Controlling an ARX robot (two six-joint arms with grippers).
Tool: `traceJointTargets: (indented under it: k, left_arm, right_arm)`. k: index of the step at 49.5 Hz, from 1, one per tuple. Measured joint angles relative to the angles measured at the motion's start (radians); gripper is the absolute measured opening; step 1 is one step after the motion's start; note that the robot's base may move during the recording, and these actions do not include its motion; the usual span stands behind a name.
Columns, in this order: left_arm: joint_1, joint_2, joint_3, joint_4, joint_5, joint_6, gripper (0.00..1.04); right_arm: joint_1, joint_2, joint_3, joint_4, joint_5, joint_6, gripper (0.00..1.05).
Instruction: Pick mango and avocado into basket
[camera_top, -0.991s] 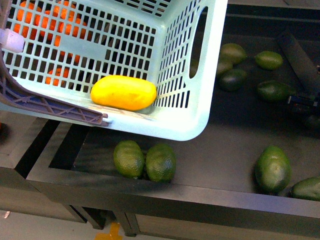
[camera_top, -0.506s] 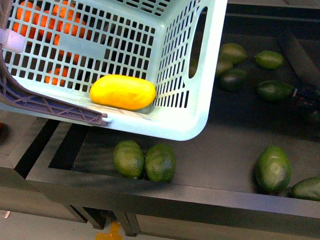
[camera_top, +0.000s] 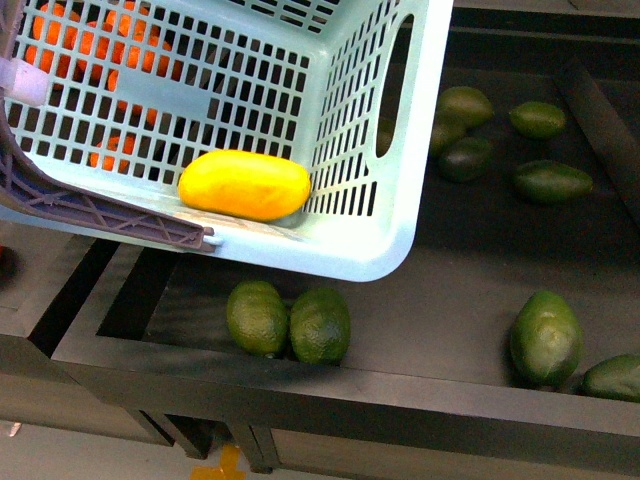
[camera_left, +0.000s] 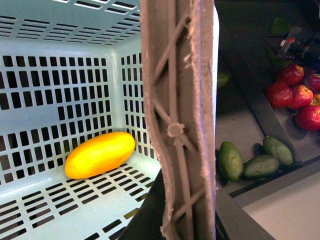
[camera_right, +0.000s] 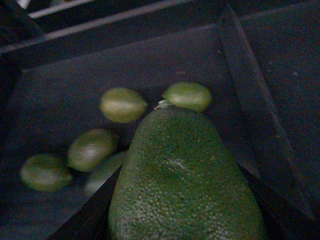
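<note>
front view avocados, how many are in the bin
9 avocados: two side by side near left, two near right, five far right beside the basket, which may hide more.

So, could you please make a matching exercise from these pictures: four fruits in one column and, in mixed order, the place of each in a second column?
Column one
1. mango
2. tangerines
3. red apples
4. avocado nearest the right wrist camera

Column two
A. raised above a dark tray holding other avocados
B. lying on the floor of the basket
C. seen through the basket's slotted wall
D. outside the basket, shown only in the left wrist view

Pairs: 1-B, 2-C, 3-D, 4-A
</note>
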Motion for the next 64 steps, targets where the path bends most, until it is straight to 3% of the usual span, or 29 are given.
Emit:
traceJointTargets:
  k: [14,35,54,64]
  left_arm:
    - [0.0,0.0,0.0,0.0,0.0,0.0,0.08]
    - [0.0,0.0,0.0,0.0,0.0,0.0,0.08]
    - [0.0,0.0,0.0,0.0,0.0,0.0,0.08]
    - [0.0,0.0,0.0,0.0,0.001,0.0,0.08]
  right_arm:
    - [0.227,-0.319,-0.039,-0.091,-0.046,0.05,0.54]
    - [0.501,-0.335,0.02,-0.149,0.028,0.084,0.54]
    - [0.618,-0.275,0.026,-0.116,0.074,0.076,0.54]
    - [0.616,-0.293,-0.014,-0.002,0.127,0.091,0.94]
